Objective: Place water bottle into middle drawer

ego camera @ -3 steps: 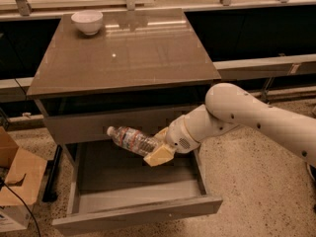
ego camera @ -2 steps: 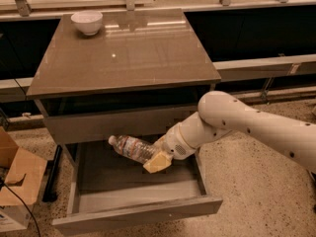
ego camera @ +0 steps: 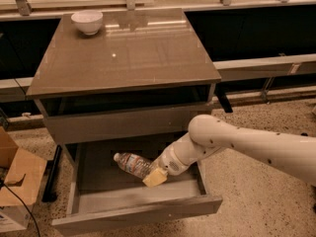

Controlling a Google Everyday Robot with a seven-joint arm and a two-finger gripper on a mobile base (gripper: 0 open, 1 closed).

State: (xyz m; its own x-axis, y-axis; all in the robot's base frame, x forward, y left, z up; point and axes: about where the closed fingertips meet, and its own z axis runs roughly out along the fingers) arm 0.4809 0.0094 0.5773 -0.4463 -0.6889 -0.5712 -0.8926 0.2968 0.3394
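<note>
The water bottle (ego camera: 132, 164), clear crinkled plastic with a white cap pointing left, is inside the open middle drawer (ego camera: 137, 211), low over its grey floor. My gripper (ego camera: 153, 176) reaches in from the right on a white arm and is opening at the bottle's right end, with a yellowish finger pad (ego camera: 155, 178) showing below it. The drawer is pulled out below a plain closed drawer front (ego camera: 123, 124).
A white bowl (ego camera: 87, 21) stands at the back left of the cabinet top (ego camera: 128, 53). A cardboard box (ego camera: 17, 181) sits on the floor left of the cabinet. A dark railing and ledge run behind.
My gripper has carried the bottle down and a little left, from the level of the upper drawer front into the open drawer, close to its floor.
</note>
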